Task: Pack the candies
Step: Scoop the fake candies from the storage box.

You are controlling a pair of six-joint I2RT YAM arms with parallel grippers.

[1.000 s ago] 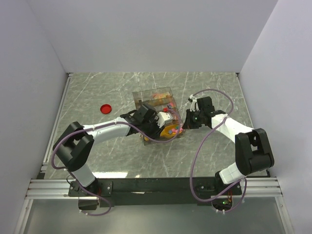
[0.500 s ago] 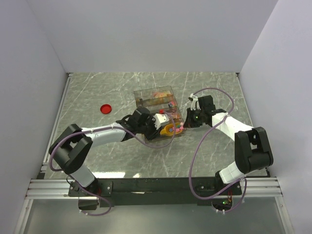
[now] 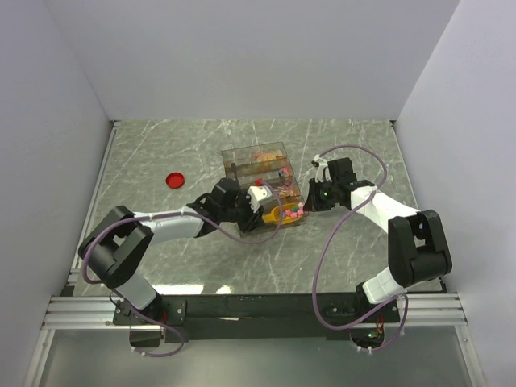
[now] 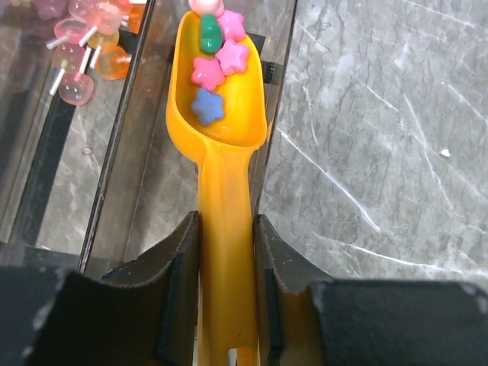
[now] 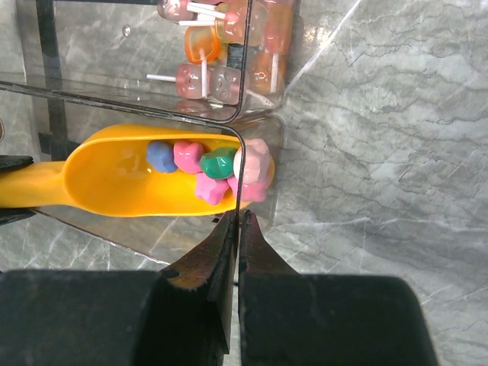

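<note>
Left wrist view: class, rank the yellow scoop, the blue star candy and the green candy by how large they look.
1. yellow scoop, by far largest.
2. blue star candy.
3. green candy.

**A grey stone table with a box and a lid**

The table (image 3: 161,234) is grey and looks like stone. Thin white lines run across it like little cracks. A clear box (image 3: 254,148) stands on it, near the middle and a bit toward the back. The box sits a little crooked, not lined up with the table's edges. A small round red lid (image 3: 175,179) lies flat on the table to the left of the box, well apart from it. In the left wrist view, a tiny white speck (image 4: 444,152) shows on the stone. A silver rail (image 3: 98,193) runs along the table's left side.
</note>
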